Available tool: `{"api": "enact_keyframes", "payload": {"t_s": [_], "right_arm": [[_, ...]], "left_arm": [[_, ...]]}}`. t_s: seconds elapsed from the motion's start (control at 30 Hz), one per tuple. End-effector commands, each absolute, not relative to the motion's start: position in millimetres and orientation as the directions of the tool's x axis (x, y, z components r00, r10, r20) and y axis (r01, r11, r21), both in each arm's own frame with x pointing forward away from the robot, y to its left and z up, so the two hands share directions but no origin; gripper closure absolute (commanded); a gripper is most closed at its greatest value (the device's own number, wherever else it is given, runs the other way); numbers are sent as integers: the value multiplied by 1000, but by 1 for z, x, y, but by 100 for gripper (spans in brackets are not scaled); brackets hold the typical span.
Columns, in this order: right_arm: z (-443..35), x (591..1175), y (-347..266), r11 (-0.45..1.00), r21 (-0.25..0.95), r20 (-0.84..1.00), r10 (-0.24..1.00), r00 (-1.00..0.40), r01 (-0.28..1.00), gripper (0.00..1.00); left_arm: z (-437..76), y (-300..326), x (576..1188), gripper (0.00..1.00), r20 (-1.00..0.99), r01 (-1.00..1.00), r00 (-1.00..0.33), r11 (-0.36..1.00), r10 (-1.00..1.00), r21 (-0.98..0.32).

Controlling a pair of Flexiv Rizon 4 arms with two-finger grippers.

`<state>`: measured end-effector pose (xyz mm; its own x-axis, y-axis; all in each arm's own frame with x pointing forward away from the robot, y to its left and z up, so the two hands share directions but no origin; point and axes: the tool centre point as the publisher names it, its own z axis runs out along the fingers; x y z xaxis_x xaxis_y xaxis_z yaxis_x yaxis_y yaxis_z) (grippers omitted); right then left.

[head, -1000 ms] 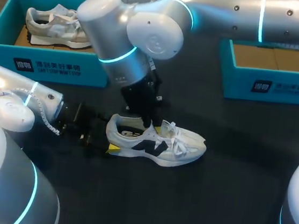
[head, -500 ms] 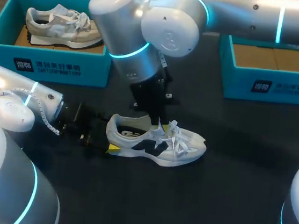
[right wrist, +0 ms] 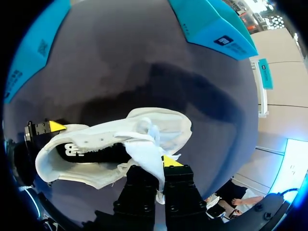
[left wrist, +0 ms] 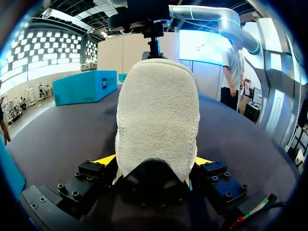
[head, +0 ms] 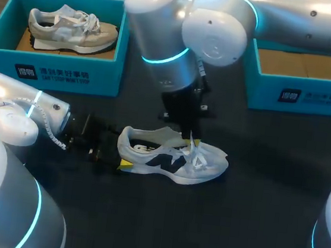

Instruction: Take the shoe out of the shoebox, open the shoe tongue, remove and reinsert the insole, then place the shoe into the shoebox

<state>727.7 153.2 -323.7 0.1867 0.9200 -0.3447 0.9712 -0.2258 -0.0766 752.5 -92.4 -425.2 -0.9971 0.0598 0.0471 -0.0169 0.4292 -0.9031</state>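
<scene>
Desk surface, dark and broad, carries two teal boxes: the right shoebox, bare inside and probably meant to take the shoe later, and the left shoebox with a second shoe in it. The right arm reaches down across the middle; the left arm lies low at the near side. The shoe rests on its sole on the desk between the boxes, outside both. The left end effector clamps the heel from both sides, seemingly to anchor it, while the right end effector is pinched narrow on the tongue, apparently to lift it open for the insole.
</scene>
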Motion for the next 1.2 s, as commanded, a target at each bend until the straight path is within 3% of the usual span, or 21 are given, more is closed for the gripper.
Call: {"api": "enact_keyframes", "payload": {"t_s": [0.03, 0.43, 0.6, 0.83, 0.93, 1.1, 1.2], "right_arm": [[-325, 719, 145, -386, -11, -310, 879, 363, 923, 100], [-332, 715, 137, -400, -25, -281, 883, 377, 916, 100], [-335, 715, 134, -406, -27, -271, 882, 384, 913, 91], [-343, 711, 123, -425, -37, -270, 875, 400, 904, 91], [-347, 710, 118, -433, -45, -266, 874, 407, 900, 86], [-351, 708, 113, -441, -54, -255, 873, 415, 896, 68], [-353, 708, 111, -443, -57, -252, 874, 416, 895, 64]], "left_arm": [[-430, -96, 756, 100, 47, -17, -997, 432, 60, -902], [-430, -96, 756, 100, 47, -17, -997, 432, 60, -902], [-430, -96, 756, 100, 47, -17, -997, 432, 60, -902], [-430, -96, 756, 100, 47, -17, -997, 432, 60, -902], [-430, -96, 756, 100, 47, -17, -997, 432, 60, -902], [-430, -96, 756, 100, 47, -17, -997, 432, 60, -902], [-430, -96, 756, 100, 47, -17, -997, 432, 60, -902]]}}
